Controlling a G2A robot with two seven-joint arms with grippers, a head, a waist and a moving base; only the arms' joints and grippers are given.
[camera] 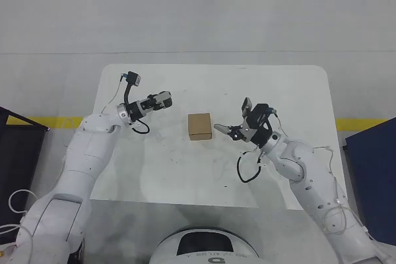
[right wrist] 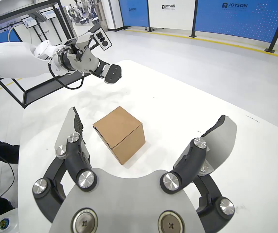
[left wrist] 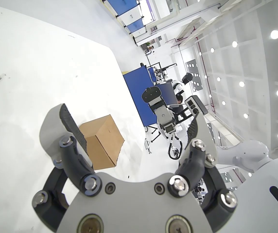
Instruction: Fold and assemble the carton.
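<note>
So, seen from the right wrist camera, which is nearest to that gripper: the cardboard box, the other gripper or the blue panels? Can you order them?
1. The carton, on the table, just ahead of the open right gripper.
2. The left gripper, beyond the carton, over the table.
3. The blue panels, standing well behind the table.

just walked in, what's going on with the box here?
The carton sits mid-table on the white table, already looking like a closed cube. The left gripper and the right gripper flank it, one on each side. Both are open, neither touches it, and neither holds anything.
</note>
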